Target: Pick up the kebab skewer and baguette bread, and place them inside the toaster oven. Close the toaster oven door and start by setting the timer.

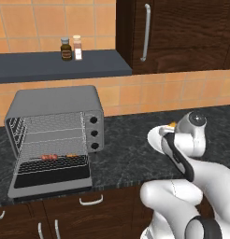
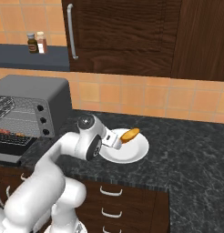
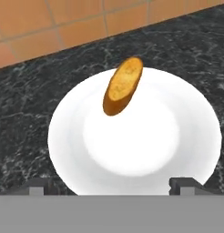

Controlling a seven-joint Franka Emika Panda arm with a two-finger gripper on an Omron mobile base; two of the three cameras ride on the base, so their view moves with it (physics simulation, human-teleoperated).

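The golden baguette bread lies on the far part of a white plate on the dark counter; it also shows past my hand and as a tip behind the arm. My gripper hovers open over the plate's near edge, fingertips wide apart, short of the loaf and holding nothing. The toaster oven stands to the left with its door folded down flat. The kebab skewer rests on the lower wire rack inside, also seen from the right.
Three black knobs line the oven's right panel. Two spice bottles stand on the dark shelf above. A dark wall cabinet with a bar handle hangs over the counter. Drawers with white handles sit below the counter edge.
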